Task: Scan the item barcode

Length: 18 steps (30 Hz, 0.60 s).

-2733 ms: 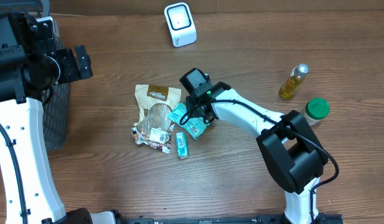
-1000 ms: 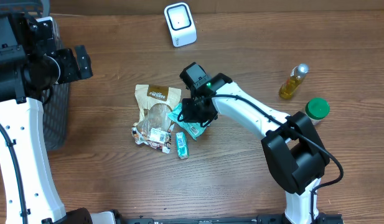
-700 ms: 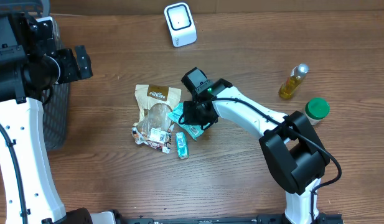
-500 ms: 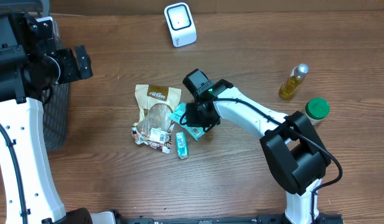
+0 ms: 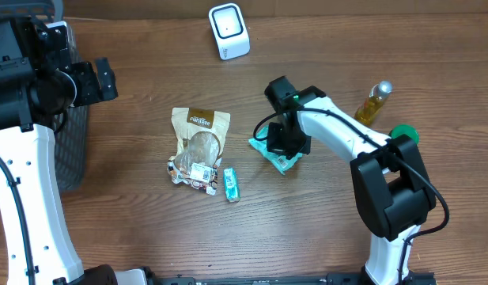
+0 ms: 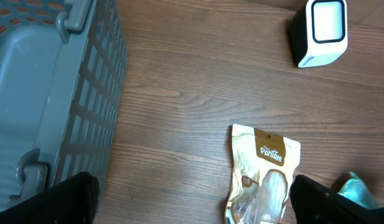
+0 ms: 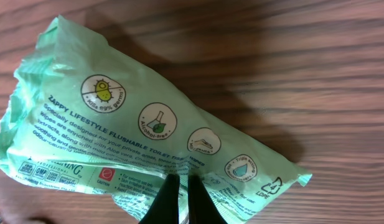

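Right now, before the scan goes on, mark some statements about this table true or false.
1. The right pincer is shut on the green wipes packet. True.
2. That packet rests against the white scanner. False: they are well apart, and the scanner is nearer the far edge.
3. The brown pouch is inside the grey basket. False: it lies on the table, outside the basket.
4. The oil bottle and the green-lidded jar are on the robot's right side. True.
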{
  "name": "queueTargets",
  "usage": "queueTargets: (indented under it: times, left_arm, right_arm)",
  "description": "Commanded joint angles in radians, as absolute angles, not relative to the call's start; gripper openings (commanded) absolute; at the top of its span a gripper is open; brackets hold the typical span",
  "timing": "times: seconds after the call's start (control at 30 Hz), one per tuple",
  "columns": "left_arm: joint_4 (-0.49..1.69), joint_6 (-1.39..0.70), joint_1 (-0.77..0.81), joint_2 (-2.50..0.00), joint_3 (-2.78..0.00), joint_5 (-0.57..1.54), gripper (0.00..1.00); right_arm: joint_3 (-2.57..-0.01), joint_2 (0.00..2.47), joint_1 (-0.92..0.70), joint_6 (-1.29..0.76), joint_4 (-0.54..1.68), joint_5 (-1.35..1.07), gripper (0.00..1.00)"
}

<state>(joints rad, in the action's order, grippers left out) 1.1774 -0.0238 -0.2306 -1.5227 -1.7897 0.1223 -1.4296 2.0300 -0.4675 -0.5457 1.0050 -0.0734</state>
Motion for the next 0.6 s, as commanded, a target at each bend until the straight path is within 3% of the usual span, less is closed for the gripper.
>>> queueTargets:
  times: [0.0,0.23,0.4,0.43,0.53,0.57]
  left_arm:
    - [1.175,-0.03,-0.228,-1.525,-1.801,0.12,1.0]
    - [1.175,-0.03,-0.228,-1.525,-1.801,0.12,1.0]
    - [1.175,-0.03,-0.228,-1.525,-1.801,0.12,1.0]
    - [1.175,-0.03,-0.228,-1.525,-1.801,0.12,0.99]
    - [1.175,-0.03,-0.228,-1.525,-1.801,0.12,1.0]
    - [1.175,-0.03,-0.228,-1.525,-1.801,0.12,1.0]
  right_arm:
    - [-1.404,2.024,-0.442,-0.542,1.008,-0.001,0.04]
    - [-1.422,2.021,-0.442,-0.543,1.017,-0.007,0.04]
    - [-1.629,1.99,-0.442,-0.532,1.16,-0.043,0.07]
    - [-1.661,1.986,-0.442,-0.516,1.185,-0.046,0.08]
    - [-1.73,1.98,-0.442,-0.493,1.256,-0.046,0.3]
    - [-1.734,1.98,-0.442,-0.493,1.266,-0.046,0.33]
